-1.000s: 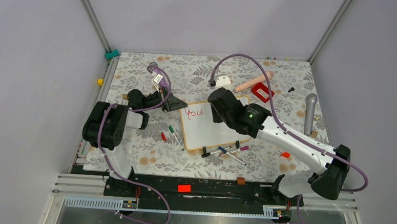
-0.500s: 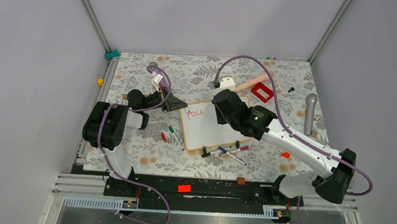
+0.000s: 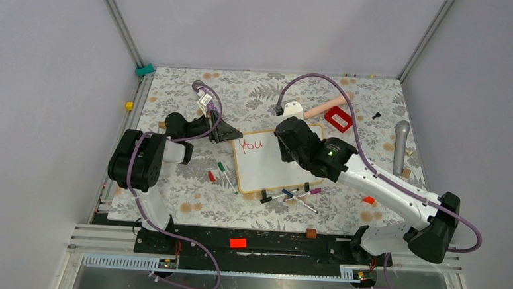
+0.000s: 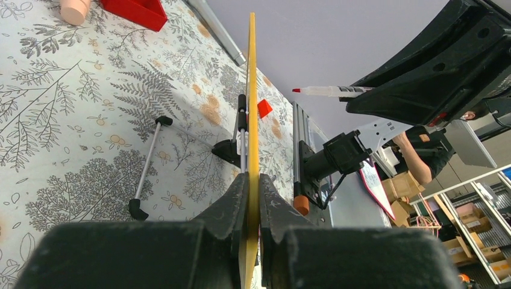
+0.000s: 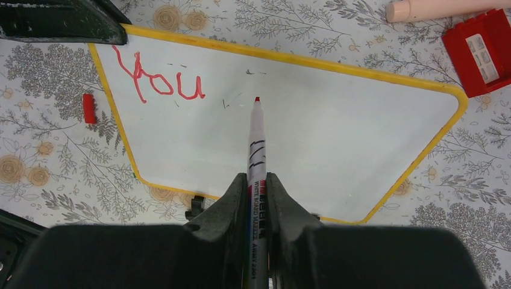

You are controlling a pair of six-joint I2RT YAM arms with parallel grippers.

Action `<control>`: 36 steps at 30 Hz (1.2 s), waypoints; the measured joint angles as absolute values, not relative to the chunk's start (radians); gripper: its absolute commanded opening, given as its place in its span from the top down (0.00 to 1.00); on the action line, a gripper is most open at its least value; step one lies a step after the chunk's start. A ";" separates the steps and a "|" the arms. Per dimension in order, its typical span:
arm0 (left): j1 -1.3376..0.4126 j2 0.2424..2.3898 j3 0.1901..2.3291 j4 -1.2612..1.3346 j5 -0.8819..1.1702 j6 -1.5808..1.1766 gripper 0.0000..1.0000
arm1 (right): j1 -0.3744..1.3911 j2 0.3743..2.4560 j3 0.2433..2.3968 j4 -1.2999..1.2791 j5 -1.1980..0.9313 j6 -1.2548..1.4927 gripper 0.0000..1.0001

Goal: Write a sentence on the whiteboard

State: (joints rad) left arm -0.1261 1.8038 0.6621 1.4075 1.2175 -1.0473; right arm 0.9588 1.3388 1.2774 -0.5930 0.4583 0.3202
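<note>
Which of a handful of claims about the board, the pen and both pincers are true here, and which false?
1. The red lettering on the whiteboard reads only "You". True.
2. The right pincer is empty. False: it is shut on a red-tipped marker.
3. The left pincer clamps the whiteboard's yellow edge. True.
4. The red box lies on the whiteboard. False: it lies on the patterned table beside it.
</note>
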 measured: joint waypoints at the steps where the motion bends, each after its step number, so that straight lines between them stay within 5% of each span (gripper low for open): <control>1: -0.126 1.806 0.667 1.407 1.224 -1.047 0.99 | 0.959 1.339 1.277 -0.593 0.458 0.319 1.00; 36: -0.121 1.817 0.675 1.408 1.236 -1.049 0.98 | 0.959 1.383 1.299 -0.594 0.428 0.323 1.00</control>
State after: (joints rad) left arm -0.1211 1.8168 0.6746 1.4078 1.2358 -1.0492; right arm 0.9588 1.3834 1.2991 -0.5938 0.4282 0.3229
